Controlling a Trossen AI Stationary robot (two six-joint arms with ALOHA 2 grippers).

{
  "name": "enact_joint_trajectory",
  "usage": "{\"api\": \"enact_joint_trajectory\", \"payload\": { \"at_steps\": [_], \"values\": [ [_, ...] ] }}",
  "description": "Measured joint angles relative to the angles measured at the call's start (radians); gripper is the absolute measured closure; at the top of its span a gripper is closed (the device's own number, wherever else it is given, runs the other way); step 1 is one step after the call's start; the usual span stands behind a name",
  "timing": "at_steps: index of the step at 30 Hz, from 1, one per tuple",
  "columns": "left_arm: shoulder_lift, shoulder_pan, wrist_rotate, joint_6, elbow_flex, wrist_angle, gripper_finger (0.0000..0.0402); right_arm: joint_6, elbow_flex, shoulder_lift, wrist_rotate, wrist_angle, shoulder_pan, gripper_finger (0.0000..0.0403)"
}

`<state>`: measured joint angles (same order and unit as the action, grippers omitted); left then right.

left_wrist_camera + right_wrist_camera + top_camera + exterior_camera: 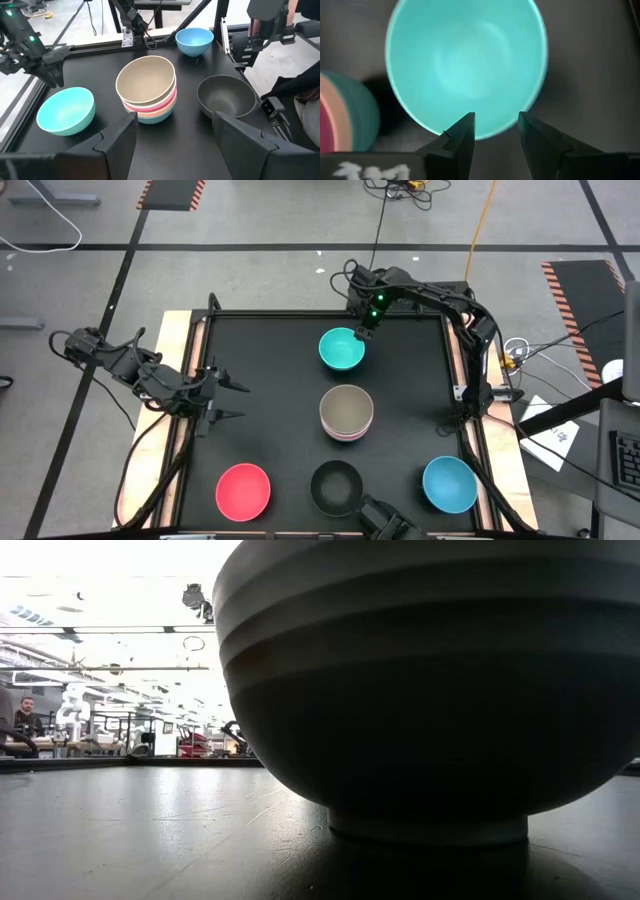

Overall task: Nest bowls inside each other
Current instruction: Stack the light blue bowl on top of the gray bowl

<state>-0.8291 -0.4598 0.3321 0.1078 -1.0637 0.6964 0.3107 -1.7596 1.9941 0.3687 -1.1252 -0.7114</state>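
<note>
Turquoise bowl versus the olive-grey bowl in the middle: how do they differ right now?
The turquoise bowl sits alone on the mat; the olive-grey bowl tops a nested stack of pink and salmon bowls. The right gripper, open, hovers at the turquoise bowl's rim; no gripper is near the olive-grey one. Both are upright, round and similar in size.

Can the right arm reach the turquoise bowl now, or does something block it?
Probably yes. The right gripper hangs open just above the rim of the turquoise bowl, and nothing lies between them; the stack of bowls stands apart.
</note>
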Motion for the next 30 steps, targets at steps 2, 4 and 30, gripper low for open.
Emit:
{"api": "enact_joint_trajectory", "payload": {
  "at_steps": [2, 4, 30],
  "values": [
    [0.000, 0.000, 0.000, 0.000, 0.000, 0.003, 0.0144, -0.007, 0.000, 0.007, -0.003, -0.001, -0.004, 0.0259],
    [0.000, 0.000, 0.000, 0.000, 0.000, 0.012, 0.0144, -0.007, 0.000, 0.008, -0.003, 0.001, -0.008, 0.0259],
    [0.000, 0.000, 0.002, -0.025, 0.000, 0.023, 0.0144, 0.026, 0.000, 0.132, -0.002, 0.011, -0.015, 0.0259]
  ]
}}
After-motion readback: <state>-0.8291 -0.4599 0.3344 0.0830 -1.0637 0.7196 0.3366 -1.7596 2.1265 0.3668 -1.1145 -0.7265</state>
